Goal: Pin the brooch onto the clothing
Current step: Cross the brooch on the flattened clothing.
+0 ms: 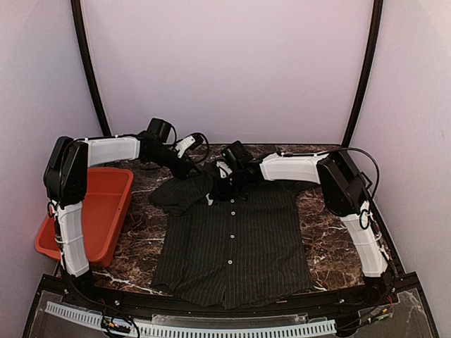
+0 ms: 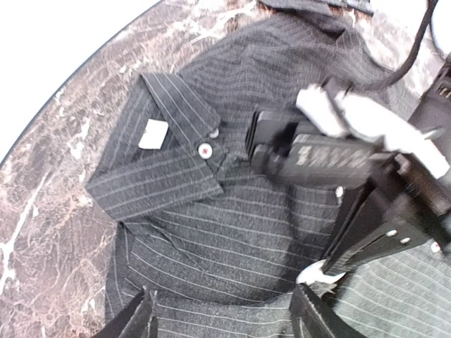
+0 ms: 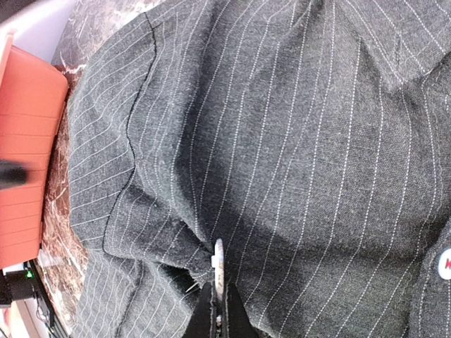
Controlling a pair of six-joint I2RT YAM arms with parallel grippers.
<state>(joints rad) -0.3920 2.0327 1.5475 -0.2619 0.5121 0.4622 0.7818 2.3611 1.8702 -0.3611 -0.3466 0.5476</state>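
Right fingers [image 3: 206, 318] clamped on thin silvery brooch [image 3: 218, 259], edge-on and in line with them, tip touching shirt [image 3: 296, 141] spread on desk [image 1: 141, 236], by shoulder seam; left fingers [image 2: 314, 318] parted, empty, just beside.

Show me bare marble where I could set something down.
Free: the marble strip between the red bin and the shirt, and the patch between the shirt and the right arm. Crowded: the collar, where the left arm reaches in beside the right.
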